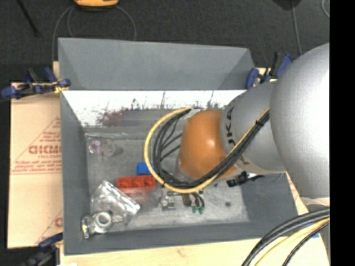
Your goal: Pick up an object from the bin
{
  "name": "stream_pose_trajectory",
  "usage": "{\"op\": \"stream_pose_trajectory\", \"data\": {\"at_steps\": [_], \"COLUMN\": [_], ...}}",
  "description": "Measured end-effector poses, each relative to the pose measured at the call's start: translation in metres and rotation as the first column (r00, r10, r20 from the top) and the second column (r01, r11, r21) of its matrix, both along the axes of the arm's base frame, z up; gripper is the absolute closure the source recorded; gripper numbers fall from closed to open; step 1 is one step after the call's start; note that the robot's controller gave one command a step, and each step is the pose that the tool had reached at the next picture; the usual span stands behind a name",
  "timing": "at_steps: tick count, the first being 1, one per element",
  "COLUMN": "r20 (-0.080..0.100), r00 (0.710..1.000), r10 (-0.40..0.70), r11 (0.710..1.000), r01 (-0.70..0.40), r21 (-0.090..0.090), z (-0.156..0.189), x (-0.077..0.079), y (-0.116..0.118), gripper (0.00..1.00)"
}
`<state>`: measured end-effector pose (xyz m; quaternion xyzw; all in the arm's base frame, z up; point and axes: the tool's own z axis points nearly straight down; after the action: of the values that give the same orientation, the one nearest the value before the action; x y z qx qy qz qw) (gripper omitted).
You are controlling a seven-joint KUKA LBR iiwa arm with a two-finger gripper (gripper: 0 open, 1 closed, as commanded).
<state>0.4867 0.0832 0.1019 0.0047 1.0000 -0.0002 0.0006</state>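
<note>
My gripper [178, 198] pokes out below the arm's orange cover, low over the bin floor near the front middle. A red block [136, 183] lies just to its left, with a small blue piece [143, 169] touching the block's far side. A small green and dark bit [196, 205] sits right by the gripper's right side; I cannot tell whether it is loose. Nothing is visibly held.
A crumpled clear plastic wrap [115, 199] lies in the front left, with a silvery ring-shaped part [102, 220] at the corner beside it. A small clear, purplish thing [95, 147] rests by the left wall. The arm and its cables cover the bin's right half.
</note>
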Motion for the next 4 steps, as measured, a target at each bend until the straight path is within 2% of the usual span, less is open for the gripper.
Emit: {"op": "stream_pose_trajectory", "data": {"at_steps": [1, 2, 3, 4], "r20": [0.0, 0.008, 0.012, 0.004], "r00": [1.0, 0.982, 0.997, 0.997], "r10": [0.001, -0.188, 0.077, 0.081], "r11": [1.0, 0.982, 0.997, 0.997], "r01": [-0.001, 0.188, -0.077, -0.081], "r21": [-0.002, 0.003, 0.0, -0.002], "z": [0.0, 0.009, -0.017, -0.018], "x": [0.0, 0.052, 0.057, 0.054], "y": [-0.001, 0.064, 0.089, 0.089], "gripper": [0.0, 0.0, 0.0, 1.0]}}
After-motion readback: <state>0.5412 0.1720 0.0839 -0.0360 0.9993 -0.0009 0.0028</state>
